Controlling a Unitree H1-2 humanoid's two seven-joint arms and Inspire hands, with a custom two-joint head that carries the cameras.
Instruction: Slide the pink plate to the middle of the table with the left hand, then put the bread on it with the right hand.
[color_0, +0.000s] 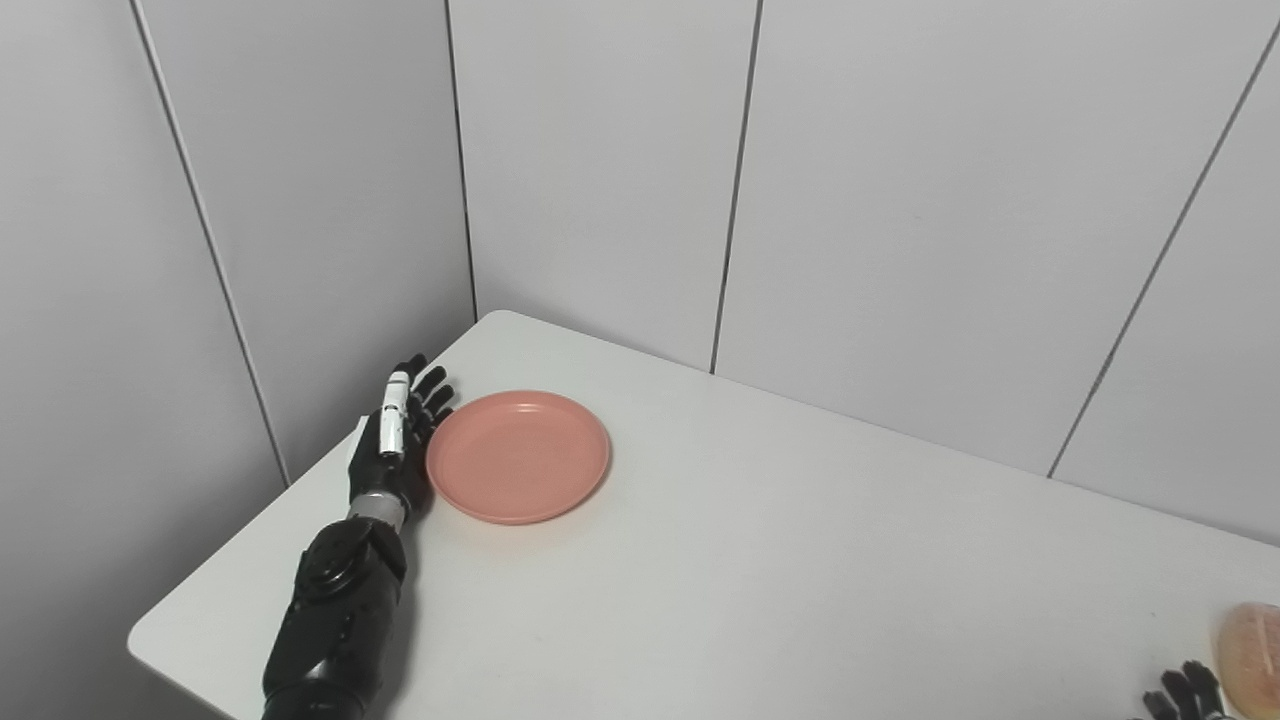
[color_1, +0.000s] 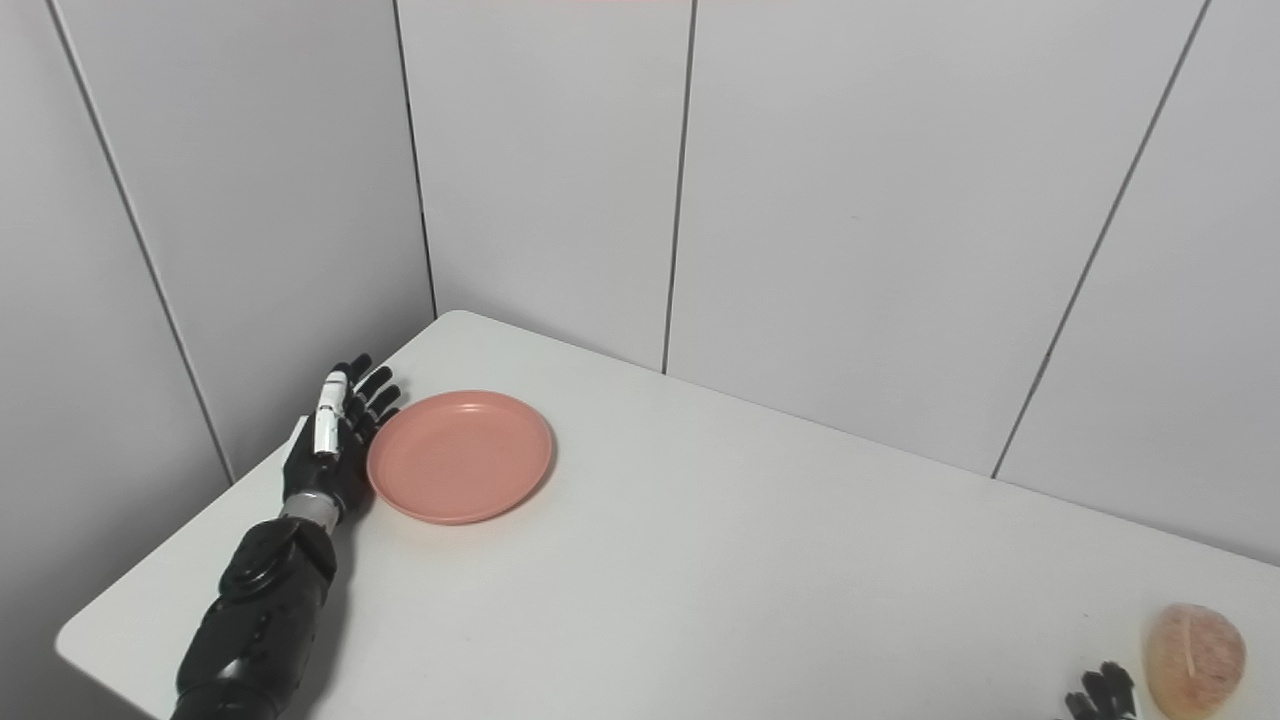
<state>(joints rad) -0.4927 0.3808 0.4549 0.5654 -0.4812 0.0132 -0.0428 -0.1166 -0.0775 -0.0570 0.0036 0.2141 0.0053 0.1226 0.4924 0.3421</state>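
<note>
A round pink plate (color_0: 518, 456) lies near the far left corner of the white table (color_0: 760, 560). My left hand (color_0: 395, 440) is open, fingers straight and pointing away, lying against the plate's left rim. The bread (color_1: 1194, 660), a pale orange-pink bun, sits at the right front of the table. Only the fingertips of my right hand (color_1: 1102, 692) show at the bottom edge, just left of the bread and apart from it; I cannot tell how the hand is set.
Grey wall panels (color_0: 600, 170) stand close behind the table and to its left. The table's left edge and rounded corner (color_0: 150, 640) run just beside my left forearm (color_0: 335, 620).
</note>
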